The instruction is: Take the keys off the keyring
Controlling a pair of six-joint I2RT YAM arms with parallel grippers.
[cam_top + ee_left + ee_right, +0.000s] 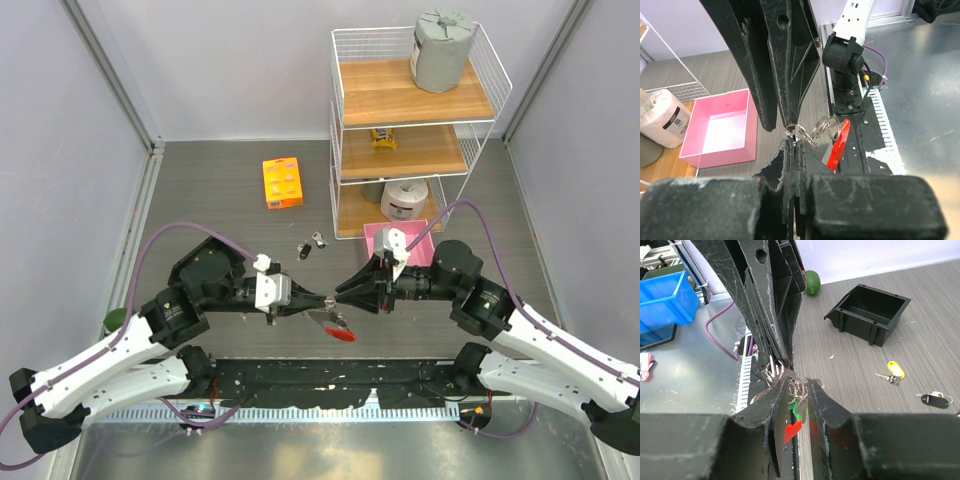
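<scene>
Both grippers meet above the table's near edge. My left gripper (325, 298) (796, 140) is shut on a thin silvery part of the keyring (827, 128), whose rings and red fob (838, 146) hang to its right. My right gripper (338, 296) (798, 386) faces it, its jaws a narrow gap apart and close to the bunch of rings (799, 385). A green tag (800, 410) and the red fob (792, 430) hang below. The fob also shows in the top view (341, 333). Loose keys lie on the table: one with a yellow cover (895, 371), one with a dark cover (933, 400), both small in the top view (312, 245).
A pink bin (420, 235) (715, 131) stands behind the right gripper, below a white wire shelf rack (415, 120). An orange box (283, 183) lies at the back. A black bin (867, 312), a green fruit (811, 281) and a blue bin (665, 300) show in the right wrist view.
</scene>
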